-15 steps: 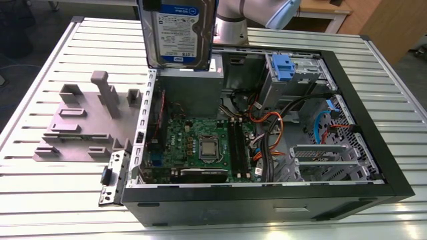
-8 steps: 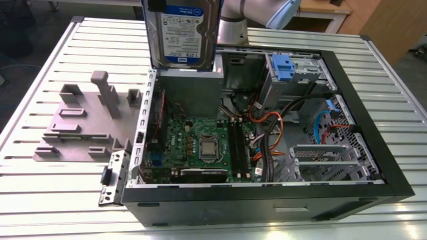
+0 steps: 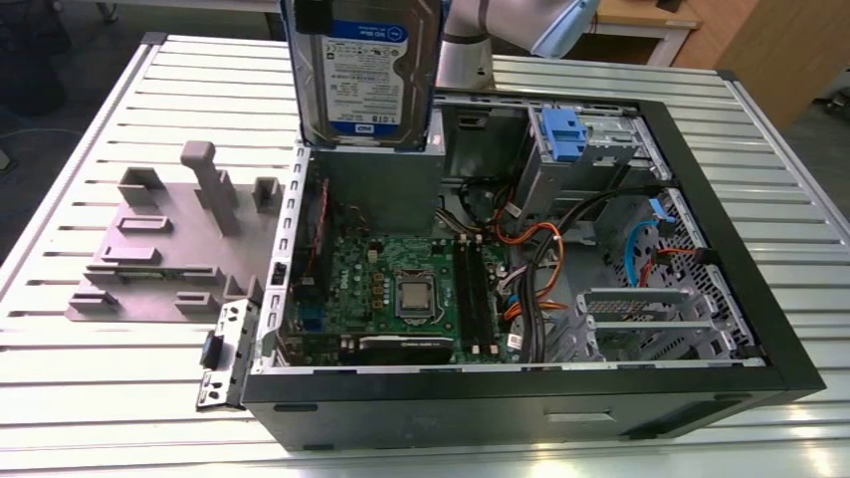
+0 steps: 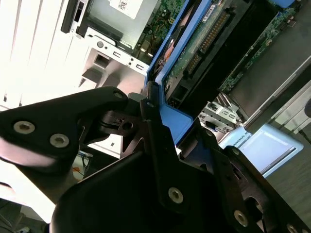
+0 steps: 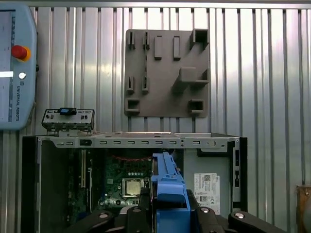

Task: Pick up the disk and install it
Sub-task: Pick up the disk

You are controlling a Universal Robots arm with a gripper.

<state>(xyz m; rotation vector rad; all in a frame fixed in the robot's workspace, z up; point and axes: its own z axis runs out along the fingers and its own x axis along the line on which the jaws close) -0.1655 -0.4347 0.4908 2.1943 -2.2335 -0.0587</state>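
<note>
Transport stage, by the look of it: grips disk (image 3: 365, 75) edgewise in clamped hand (image 5: 169, 206), upright, raised over far wall of open computer case (image 3: 531, 398). Likely calls for squaring up with drive cage (image 3: 584, 149), further toward the exterior view's right.

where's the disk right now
In the exterior view the disk hangs upright at top centre, above the open computer case, to the exterior view's left of the drive cage; the gripper grips its blue carrier.

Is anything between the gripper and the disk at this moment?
Nothing. In both wrist views the gripper clamps straight onto the blue carrier of the disk, held over the open computer case.
</note>
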